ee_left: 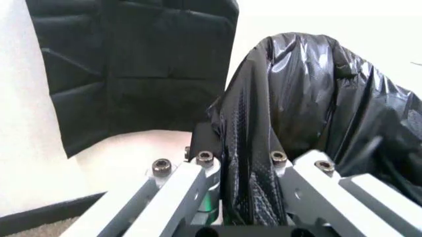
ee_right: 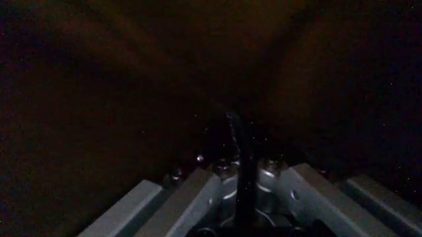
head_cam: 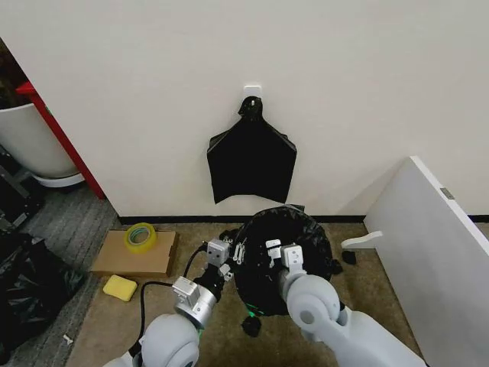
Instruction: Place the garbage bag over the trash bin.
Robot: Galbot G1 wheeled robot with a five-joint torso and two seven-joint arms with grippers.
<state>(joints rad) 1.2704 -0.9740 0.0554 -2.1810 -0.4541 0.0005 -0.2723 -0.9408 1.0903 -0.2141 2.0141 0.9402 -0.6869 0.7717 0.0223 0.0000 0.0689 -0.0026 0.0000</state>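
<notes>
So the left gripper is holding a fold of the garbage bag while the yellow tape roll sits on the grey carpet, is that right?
Not quite: the head view shows the yellow tape roll on a flat cardboard box. The left gripper does grip a fold of the garbage bag.

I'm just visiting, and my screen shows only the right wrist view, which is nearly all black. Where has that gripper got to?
Observer: In the head view, the right gripper appears to be reaching down into the open mouth of the thin, glossy black plastic garbage bag, which stands billowed on the floor by the wall.
Operator: What is the other arm doing?
Observer: The left gripper is at the bag's left edge. The left wrist view shows it shut on a fold of the plastic.
Operator: Is anything else black nearby?
Observer: Yes, a flat black bundle of bags hangs on the wall above.
</notes>
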